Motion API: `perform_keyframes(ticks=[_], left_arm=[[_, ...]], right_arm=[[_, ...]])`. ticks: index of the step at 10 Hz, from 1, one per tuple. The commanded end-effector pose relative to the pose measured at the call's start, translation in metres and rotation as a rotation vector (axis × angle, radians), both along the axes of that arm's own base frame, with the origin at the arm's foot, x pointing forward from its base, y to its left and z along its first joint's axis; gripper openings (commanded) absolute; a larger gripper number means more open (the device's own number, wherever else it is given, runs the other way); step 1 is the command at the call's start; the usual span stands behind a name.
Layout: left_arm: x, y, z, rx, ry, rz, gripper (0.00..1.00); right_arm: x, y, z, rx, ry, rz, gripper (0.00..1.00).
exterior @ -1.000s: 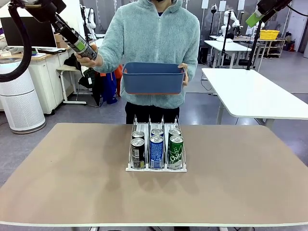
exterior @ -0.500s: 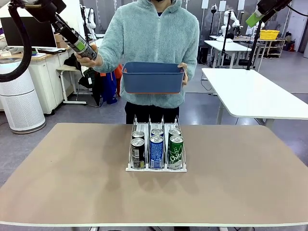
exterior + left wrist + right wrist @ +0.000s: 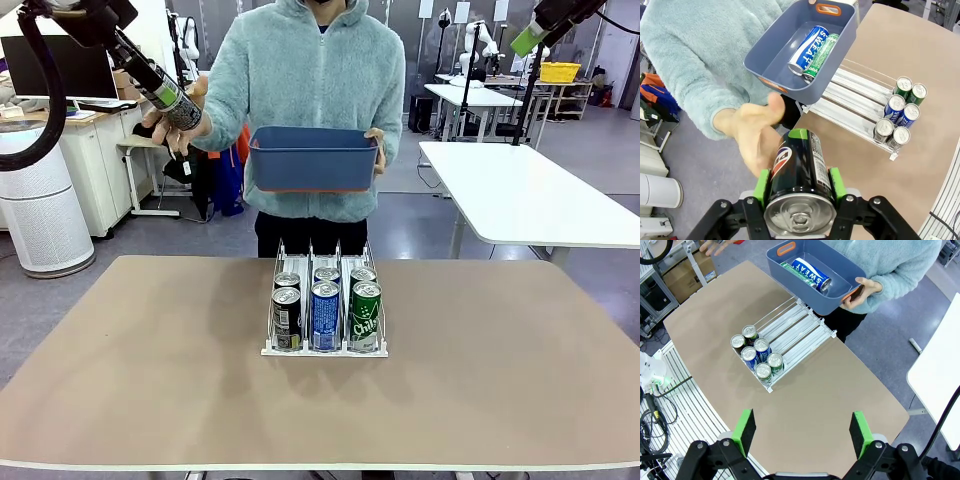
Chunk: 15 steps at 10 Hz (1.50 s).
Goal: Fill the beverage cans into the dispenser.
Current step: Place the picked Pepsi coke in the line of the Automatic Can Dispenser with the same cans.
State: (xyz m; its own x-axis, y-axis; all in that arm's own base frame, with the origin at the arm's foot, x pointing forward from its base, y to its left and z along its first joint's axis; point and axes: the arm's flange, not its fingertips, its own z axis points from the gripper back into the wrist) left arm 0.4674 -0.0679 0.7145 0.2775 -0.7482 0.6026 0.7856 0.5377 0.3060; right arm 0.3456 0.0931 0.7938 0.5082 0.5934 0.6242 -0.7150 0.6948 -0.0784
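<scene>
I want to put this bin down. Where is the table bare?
Bare table lies left and right of the dispenser, and in the wide strip between its front lip and the near edge. Behind it the far edge is close. Six cans crowd the dispenser's front.

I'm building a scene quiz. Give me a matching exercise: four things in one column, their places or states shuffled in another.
1. blue rectangular plastic bin
2. white wire-divided dispenser rack
3. left gripper
4. right gripper

A. open, empty
B. held in the person's hand
C. shut on a dark grey aluminium can
D. standing on the tan table

Pairs: 1-B, 2-D, 3-C, 4-A
</scene>
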Motion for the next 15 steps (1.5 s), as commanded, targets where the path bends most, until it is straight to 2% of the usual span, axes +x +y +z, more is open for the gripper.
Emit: perform_keyframes(ticks=[1, 10, 11, 14, 15], left_arm=[[-0.001, 0.002, 0.001, -0.010, -0.001, 0.002, 0.00], [-0.001, 0.002, 0.001, -0.010, -0.001, 0.002, 0.00], [0.000, 0.000, 0.000, 0.000, 0.000, 0.000, 0.58], [-0.015, -0.026, -0.001, 0.049, 0.056, 0.078, 0.58], [-0.028, -0.042, -0.002, 0.065, 0.051, 0.163, 0.58]], right_arm=[[0.000, 0.000, 0.000, 0.005, 0.002, -0.007, 1.00], [0.000, 0.000, 0.000, 0.005, 0.002, -0.007, 1.00], [0.000, 0.000, 0.000, 0.005, 0.002, -0.007, 1.00], [0.000, 0.000, 0.000, 0.005, 0.002, -0.007, 1.00], [0.000, 0.000, 0.000, 0.005, 0.002, -0.007, 1.00]])
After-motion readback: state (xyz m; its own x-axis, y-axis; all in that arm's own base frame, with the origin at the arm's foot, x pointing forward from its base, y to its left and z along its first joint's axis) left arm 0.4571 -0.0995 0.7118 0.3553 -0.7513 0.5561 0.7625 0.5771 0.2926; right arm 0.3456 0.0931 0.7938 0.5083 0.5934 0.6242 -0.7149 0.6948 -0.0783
